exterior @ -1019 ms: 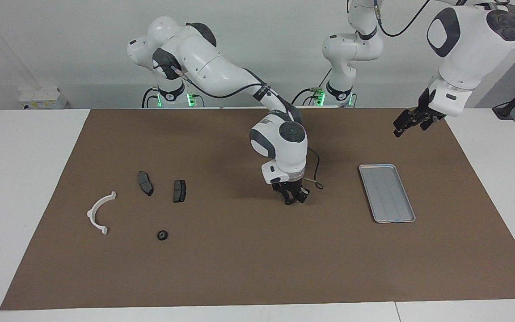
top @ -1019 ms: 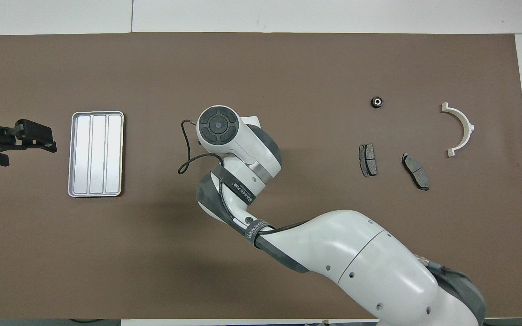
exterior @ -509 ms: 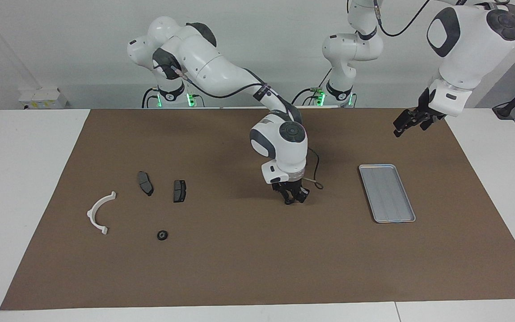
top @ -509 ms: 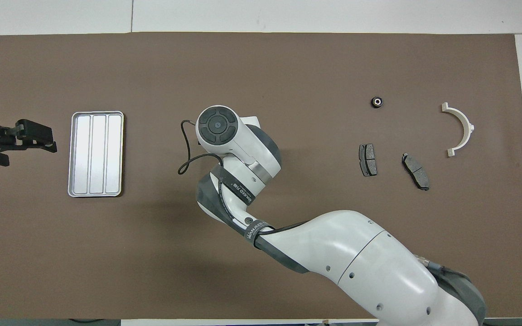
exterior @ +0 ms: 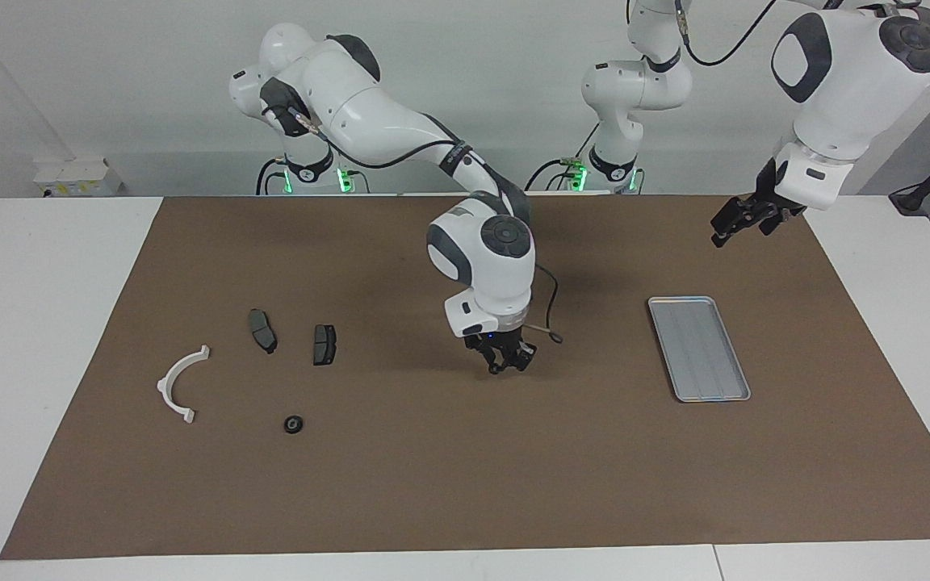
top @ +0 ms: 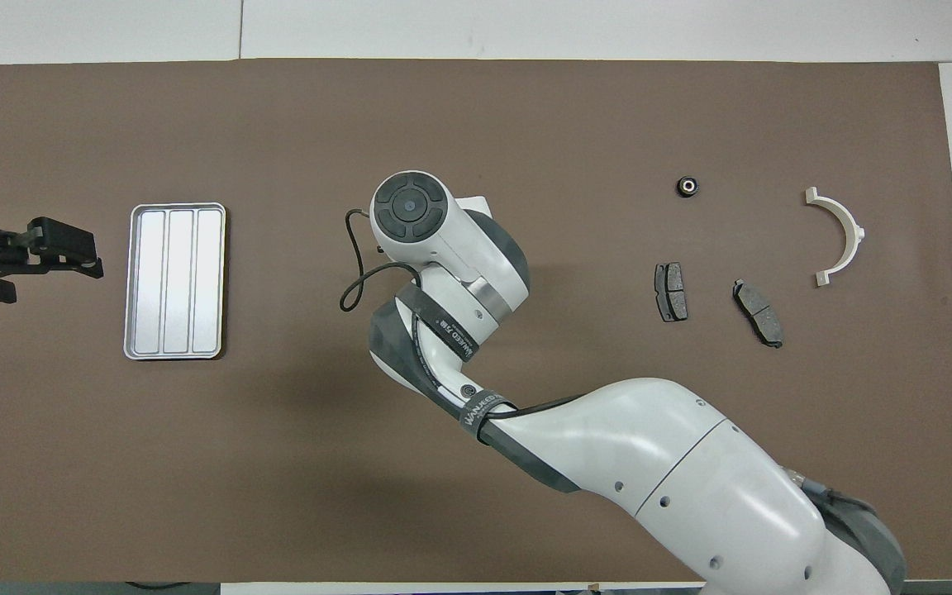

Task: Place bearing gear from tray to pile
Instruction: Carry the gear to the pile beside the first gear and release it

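Note:
The silver tray (exterior: 699,347) lies toward the left arm's end of the mat and holds nothing; it also shows in the overhead view (top: 174,281). A small black bearing gear (exterior: 294,424) lies on the mat by the pile, farther from the robots than the two dark brake pads (exterior: 261,329) (exterior: 324,344) and beside the white bracket (exterior: 178,383). The gear also shows in the overhead view (top: 687,186). My right gripper (exterior: 505,363) hangs just above the middle of the mat, between tray and pile. My left gripper (exterior: 735,224) waits in the air beside the tray.
A brown mat (exterior: 465,484) covers most of the white table. A thin black cable (exterior: 550,323) loops off the right wrist. In the overhead view the right wrist (top: 410,211) hides its own gripper.
My right gripper has moved a short way over the mat from the tray's side toward the pile. The left arm, the gear and the pile have not moved.

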